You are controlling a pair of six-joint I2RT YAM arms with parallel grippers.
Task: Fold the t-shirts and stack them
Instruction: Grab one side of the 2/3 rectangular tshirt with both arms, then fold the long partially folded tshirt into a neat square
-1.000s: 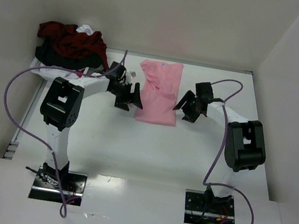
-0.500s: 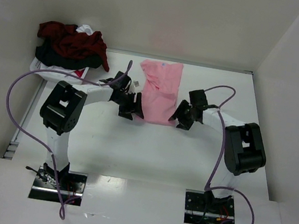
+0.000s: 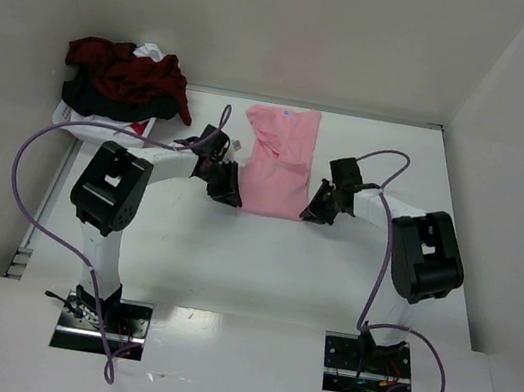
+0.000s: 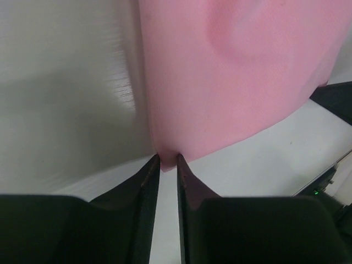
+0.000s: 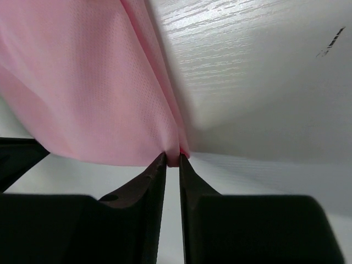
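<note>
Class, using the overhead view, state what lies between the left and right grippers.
The pink t-shirt fills that stretch: its near hem runs from left gripper to right gripper, jaws pinching each corner, seen in the top view.

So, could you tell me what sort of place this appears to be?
Probably a robotics lab test cell: a white table boxed in by plain white walls, two black robot arms bolted at its near edge, and a light pink cloth t-shirt.
</note>
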